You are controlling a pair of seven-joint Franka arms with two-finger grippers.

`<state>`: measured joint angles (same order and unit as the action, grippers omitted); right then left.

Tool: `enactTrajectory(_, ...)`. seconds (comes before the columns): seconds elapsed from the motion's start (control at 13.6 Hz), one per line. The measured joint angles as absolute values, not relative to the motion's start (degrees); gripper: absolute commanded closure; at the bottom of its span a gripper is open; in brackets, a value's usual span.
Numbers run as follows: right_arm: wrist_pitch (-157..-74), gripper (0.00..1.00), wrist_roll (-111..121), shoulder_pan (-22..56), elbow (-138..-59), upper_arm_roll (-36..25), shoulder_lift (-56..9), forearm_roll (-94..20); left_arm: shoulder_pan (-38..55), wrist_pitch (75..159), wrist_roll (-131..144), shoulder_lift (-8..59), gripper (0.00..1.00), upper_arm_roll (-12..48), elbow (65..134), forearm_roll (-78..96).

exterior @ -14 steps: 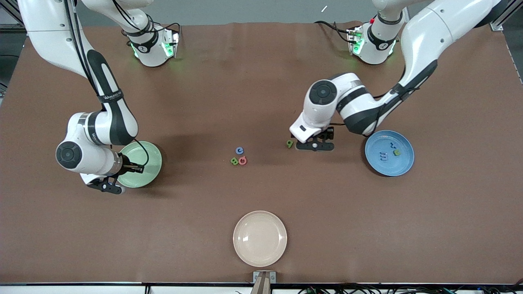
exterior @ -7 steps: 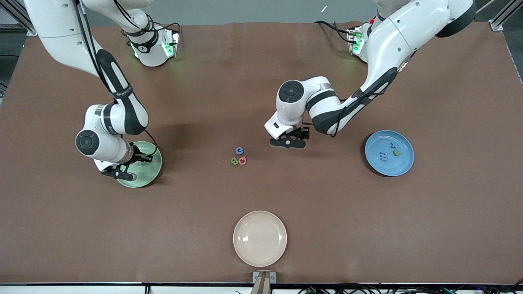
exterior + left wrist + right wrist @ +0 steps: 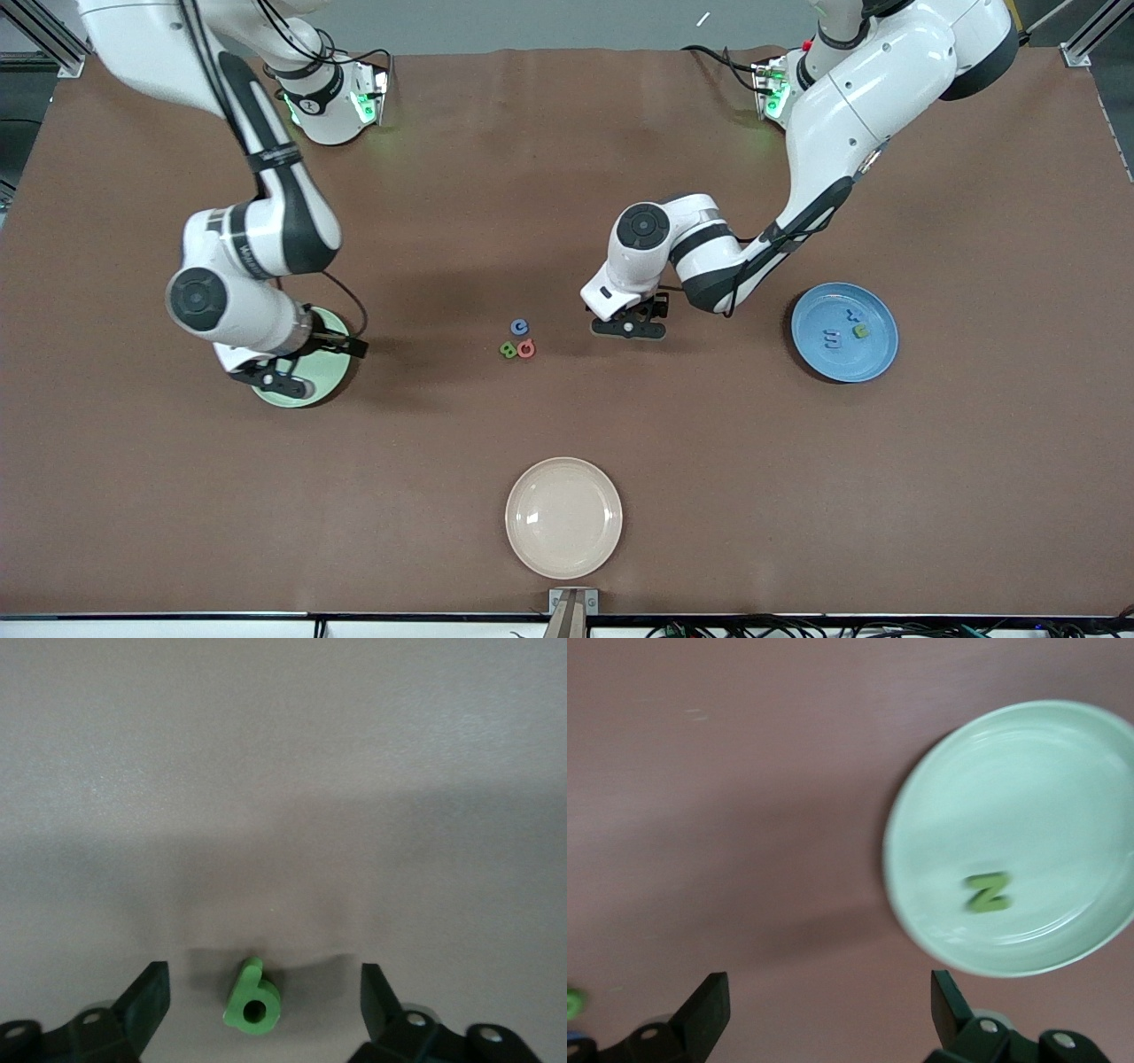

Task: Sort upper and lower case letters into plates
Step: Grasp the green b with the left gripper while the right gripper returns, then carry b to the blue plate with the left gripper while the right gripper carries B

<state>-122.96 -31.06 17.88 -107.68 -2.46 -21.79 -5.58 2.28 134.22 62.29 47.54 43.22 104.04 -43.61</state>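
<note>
left gripper [image 3: 257,992] low over brown worktop [image 3: 567,177], fingers apart astride small green foam letter [image 3: 252,1001]. right gripper [image 3: 279,379] spread wide over pale green round plate [image 3: 921,815] holding green foam "z" [image 3: 987,891].

Left arm comes from its base at 1 o'clock, elbow bent, wrist turned down over mid-tabletop; left claw [image 3: 628,327] low, fingers [image 3: 142,1001] spread wide, nothing clamped between them. Right arm comes from its base at 11 o'clock, forearm dropping toward 9 o'clock; right claw [image 3: 275,382] points down, fingers [image 3: 704,1010] apart, empty.
</note>
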Motion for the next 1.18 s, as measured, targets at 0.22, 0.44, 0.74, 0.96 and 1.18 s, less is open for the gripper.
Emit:
enactTrajectory(0.22, -124.3, 0.0, -41.2, 25.6, -102.7, -2.4, -24.7, -10.0, 2.6, 134.2, 62.6, 47.7, 0.5, 43.2, 104.1, -43.6)
enactTrajectory(0.44, -132.0, 0.0, -51.9, 31.8, -99.5, -2.3, -31.1, -10.3, 2.9, 134.1, 63.7, 47.6, 0.54, 43.1, 104.3, -43.6)
enactTrajectory(0.74, -138.9, 0.0, -59.6, 37.9, -97.9, -2.7, -38.3, -10.0, 2.9, 134.0, 63.7, 47.6, 0.51, 43.1, 104.4, -43.6)
enactTrajectory(0.96, -138.8, 0.0, -63.2, 38.5, -97.1, -3.4, -39.1, -9.0, 2.9, 134.0, 63.7, 47.6, 0.5, 43.1, 104.4, -43.6)
enactTrajectory(1.18, -138.6, 0.03, -66.2, 38.4, -97.0, -4.3, -39.2, -7.6, 2.9, 133.8, 63.7, 47.4, 0.5, 43.1, 104.7, -43.6)
